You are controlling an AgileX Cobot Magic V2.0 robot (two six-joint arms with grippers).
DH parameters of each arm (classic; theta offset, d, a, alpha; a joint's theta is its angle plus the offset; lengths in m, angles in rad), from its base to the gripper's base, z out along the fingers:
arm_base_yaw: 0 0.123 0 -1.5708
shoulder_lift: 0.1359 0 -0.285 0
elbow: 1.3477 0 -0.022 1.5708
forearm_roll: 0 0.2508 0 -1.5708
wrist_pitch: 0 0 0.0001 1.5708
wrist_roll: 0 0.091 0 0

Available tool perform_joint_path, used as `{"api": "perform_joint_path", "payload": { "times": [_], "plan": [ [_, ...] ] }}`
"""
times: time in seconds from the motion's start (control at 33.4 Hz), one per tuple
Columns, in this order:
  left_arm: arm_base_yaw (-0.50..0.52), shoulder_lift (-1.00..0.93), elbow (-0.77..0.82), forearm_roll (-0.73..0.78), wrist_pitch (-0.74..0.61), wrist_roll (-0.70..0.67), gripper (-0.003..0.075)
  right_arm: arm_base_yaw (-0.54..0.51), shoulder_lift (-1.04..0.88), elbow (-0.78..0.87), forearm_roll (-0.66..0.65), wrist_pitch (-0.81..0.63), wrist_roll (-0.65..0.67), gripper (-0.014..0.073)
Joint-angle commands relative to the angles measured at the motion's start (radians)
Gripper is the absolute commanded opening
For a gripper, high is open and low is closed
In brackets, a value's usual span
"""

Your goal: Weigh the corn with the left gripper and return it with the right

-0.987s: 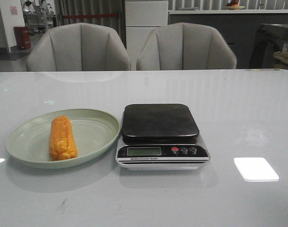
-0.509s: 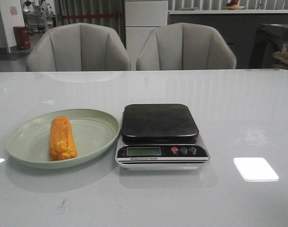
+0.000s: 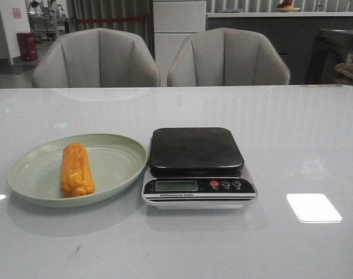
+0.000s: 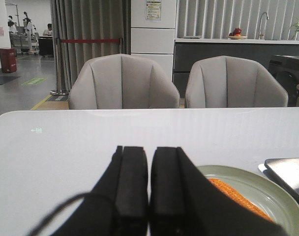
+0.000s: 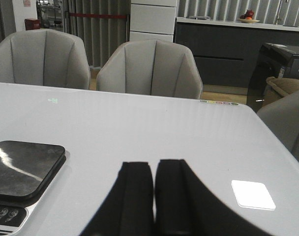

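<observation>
The orange-yellow corn [image 3: 76,170] lies lengthwise in the pale green plate [image 3: 121,165] at the table's front left. A digital scale [image 3: 197,165] with a black platform stands just right of the plate. Neither gripper shows in the front view. In the left wrist view my left gripper [image 4: 149,150] is shut and empty, held above the table short of the plate [image 4: 267,189]; part of the corn [image 4: 235,196] shows behind one finger. In the right wrist view my right gripper [image 5: 154,164] is shut and empty, off to the right of the scale [image 5: 21,169].
Two grey chairs [image 3: 98,58] stand behind the table's far edge. A bright light patch [image 3: 313,207] lies on the glossy table at the front right.
</observation>
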Motion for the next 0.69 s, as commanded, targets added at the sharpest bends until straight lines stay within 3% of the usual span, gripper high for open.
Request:
{"api": "perform_joint_path", "payload": {
  "times": [0.0, 0.12, 0.24, 0.66],
  "plan": [
    [-0.006, -0.022, 0.032, -0.001, -0.078, -0.007, 0.0114, -0.006, -0.029, 0.019, -0.073, -0.103, 0.083, 0.0185],
    [-0.006, -0.021, 0.032, -0.001, -0.078, -0.007, 0.0114, -0.006, -0.026, 0.061, -0.125, -0.131, 0.199, 0.0185],
    [-0.006, -0.021, 0.032, -0.001, -0.078, -0.007, 0.0114, -0.006, -0.026, 0.118, -0.115, -0.218, 0.201, 0.0185],
    [-0.006, -0.021, 0.032, -0.001, -0.078, -0.007, 0.0114, -0.006, -0.026, 0.116, -0.115, -0.242, 0.181, 0.0185]
  ]
}}
